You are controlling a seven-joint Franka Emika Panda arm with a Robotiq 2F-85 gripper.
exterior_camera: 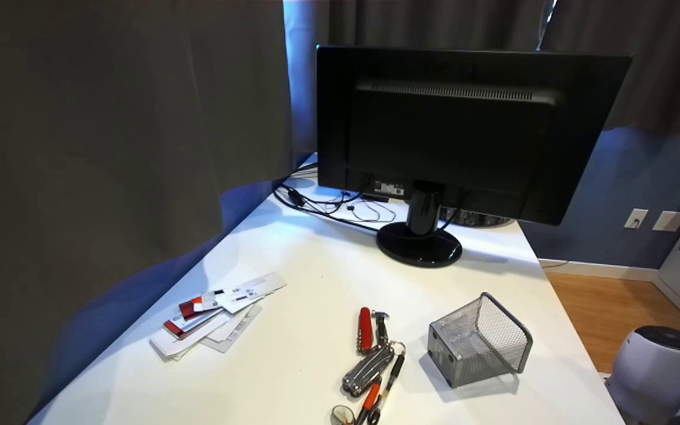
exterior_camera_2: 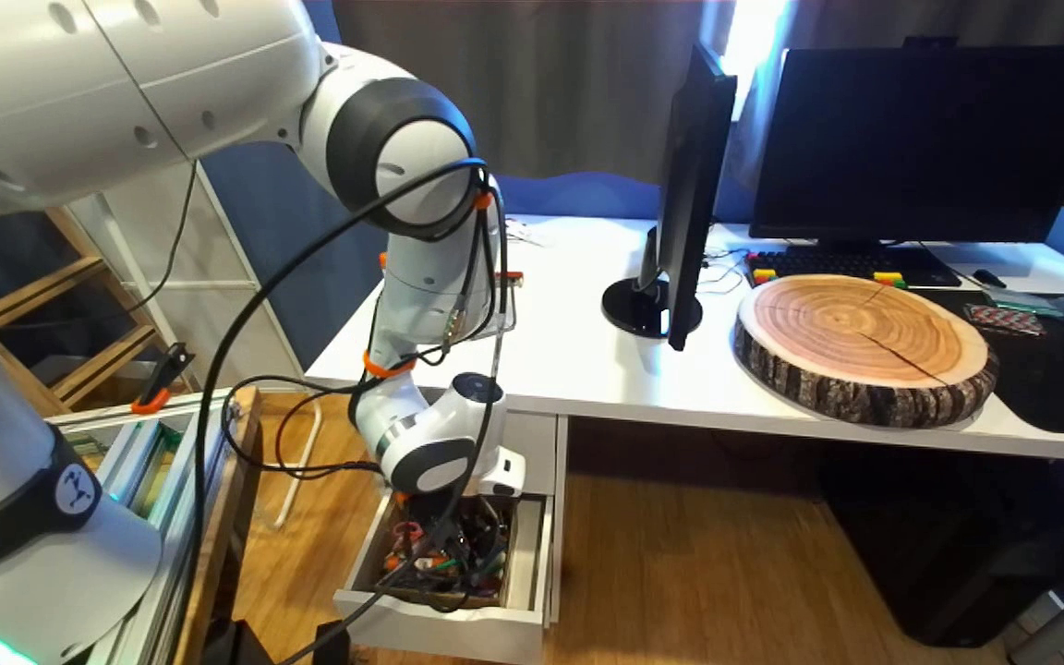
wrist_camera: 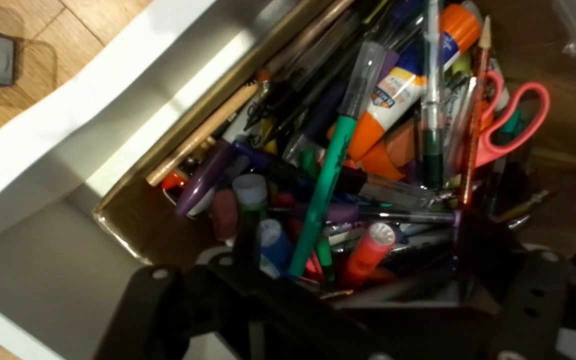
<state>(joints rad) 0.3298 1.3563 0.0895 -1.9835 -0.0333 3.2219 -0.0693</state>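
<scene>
Pincer (wrist_camera: 360, 245), spread wide, seemingly empty, points down from the bent arm (exterior_camera_2: 421, 175) over jumbled markers (wrist_camera: 329, 175).

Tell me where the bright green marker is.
In the wrist view, the bright green marker lies near the middle, atop pens in the open drawer, left of the orange-capped glue tube.

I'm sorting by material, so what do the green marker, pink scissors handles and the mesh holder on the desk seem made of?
Green marker: likely smooth plastic; opaque body, clear cap. Pink scissors handles: probably plastic, slightly glossy, evenly colored. Mesh holder: likely metal, silvery gray, with a see-through grid.
</scene>
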